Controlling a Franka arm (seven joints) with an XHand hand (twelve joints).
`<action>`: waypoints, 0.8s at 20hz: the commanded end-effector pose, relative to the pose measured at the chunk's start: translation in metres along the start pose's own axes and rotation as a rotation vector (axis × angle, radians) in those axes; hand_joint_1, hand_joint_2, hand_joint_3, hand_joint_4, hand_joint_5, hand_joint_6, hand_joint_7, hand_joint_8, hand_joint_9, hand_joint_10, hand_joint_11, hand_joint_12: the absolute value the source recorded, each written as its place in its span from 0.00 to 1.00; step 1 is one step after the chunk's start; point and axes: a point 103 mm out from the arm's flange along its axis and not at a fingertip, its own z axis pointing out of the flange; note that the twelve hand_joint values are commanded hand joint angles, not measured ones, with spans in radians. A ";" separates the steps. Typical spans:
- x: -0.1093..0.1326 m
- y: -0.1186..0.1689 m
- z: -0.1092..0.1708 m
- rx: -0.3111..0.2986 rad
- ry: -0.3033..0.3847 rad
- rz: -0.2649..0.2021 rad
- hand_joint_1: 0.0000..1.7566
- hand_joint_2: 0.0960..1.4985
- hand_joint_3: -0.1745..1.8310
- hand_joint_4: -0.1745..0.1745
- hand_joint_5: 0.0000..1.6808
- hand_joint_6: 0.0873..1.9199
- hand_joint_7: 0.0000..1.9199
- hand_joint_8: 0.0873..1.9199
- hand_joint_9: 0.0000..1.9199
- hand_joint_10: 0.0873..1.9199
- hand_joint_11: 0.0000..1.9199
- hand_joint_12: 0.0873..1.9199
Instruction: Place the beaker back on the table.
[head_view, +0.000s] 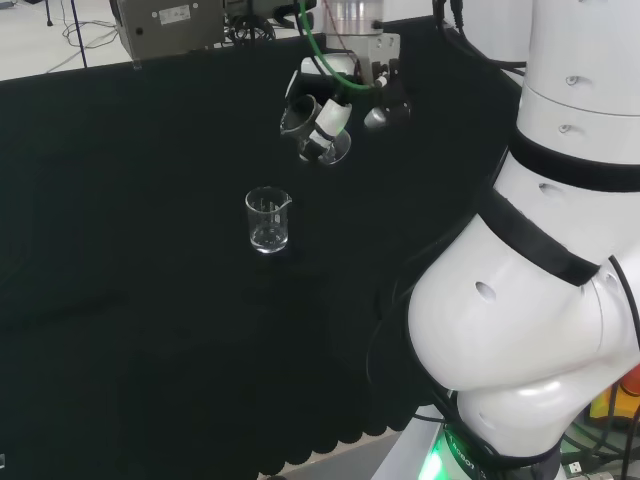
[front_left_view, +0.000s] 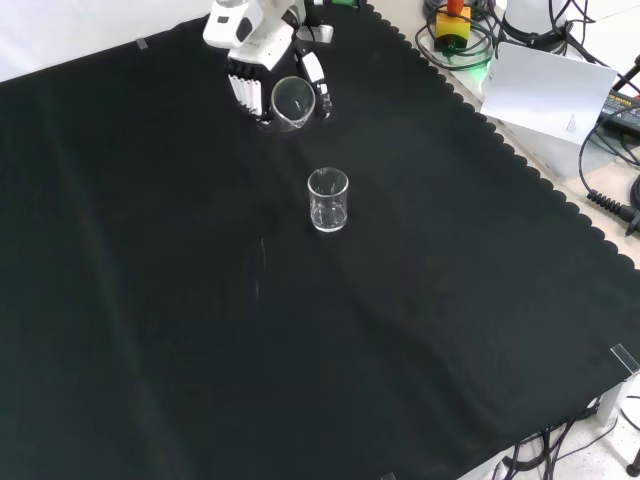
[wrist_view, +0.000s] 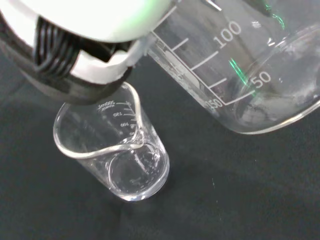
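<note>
Bench draped in black cloth (front_left_view: 150, 330), scalloped edge — one small clear beaker (front_left_view: 328, 200) standing upright on it

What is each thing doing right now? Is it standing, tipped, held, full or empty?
Held beaker: tipped on its side, up off the cloth, looks empty.
Small beaker: standing upright on the cloth, apart from the hand, looks empty.
Hand: fingers curled round the held beaker.
Black cloth: spread flat over the bench.
</note>
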 end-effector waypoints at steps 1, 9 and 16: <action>-0.013 0.006 0.004 -0.052 0.059 0.003 0.74 0.40 0.44 0.00 0.70 0.40 0.64 0.39 0.76 0.35 0.63 0.38; -0.043 0.010 0.017 -0.155 0.155 -0.002 0.74 0.40 0.43 0.00 0.70 0.40 0.64 0.39 0.76 0.35 0.63 0.38; -0.066 0.029 0.035 -0.200 0.213 -0.008 0.79 0.41 0.41 0.00 0.70 0.39 0.62 0.40 0.70 0.35 0.63 0.37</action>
